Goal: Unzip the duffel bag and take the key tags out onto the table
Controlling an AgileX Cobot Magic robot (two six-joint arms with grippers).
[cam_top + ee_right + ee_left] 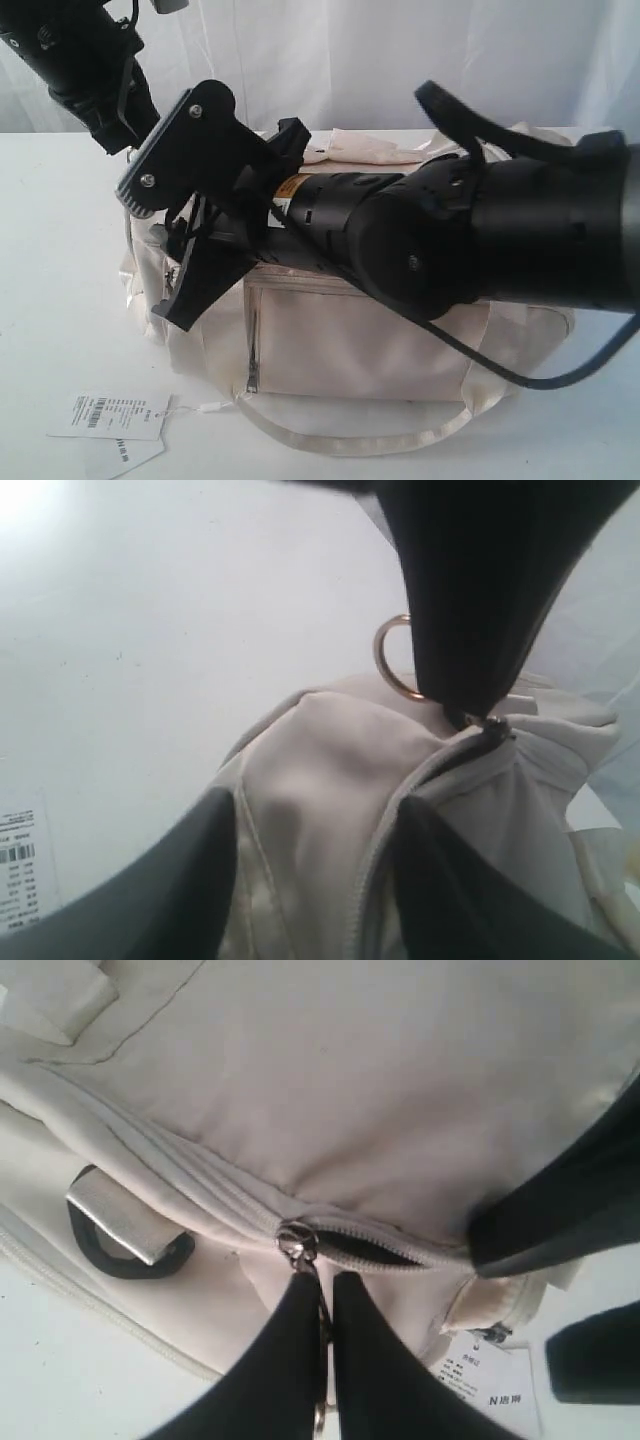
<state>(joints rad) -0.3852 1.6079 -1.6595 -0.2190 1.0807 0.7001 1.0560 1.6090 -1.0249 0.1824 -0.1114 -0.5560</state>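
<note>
Closest to the exterior lens, the right arm fills the right half of that view, its thick black forearm reaching leftward over the duffel bag. That cream bag sits on the white table, with a broad side and its zipped pocket facing the camera. One shiny ribbon handle lies draped on the tabletop in front of it. A white paper price tag with a barcode lies flat on the table near the bag's front left corner.

The left arm comes down from the upper left to the bag's left end. In its wrist view the left gripper is pinched closed, its two black fingers pressed together on the zip pull. A gold ring shows beside those fingers in the right wrist view. Next to the pull a short dark slit of opened zip gapes, while the zip line on the pull's other side is closed. A black strap ring on a cream tab lies against the bag's end close by.

The right gripper has its jaws about half open, astride the cream fabric at the same end of the bag, near the zip pull; whether its pads press the cloth does not show
</note>
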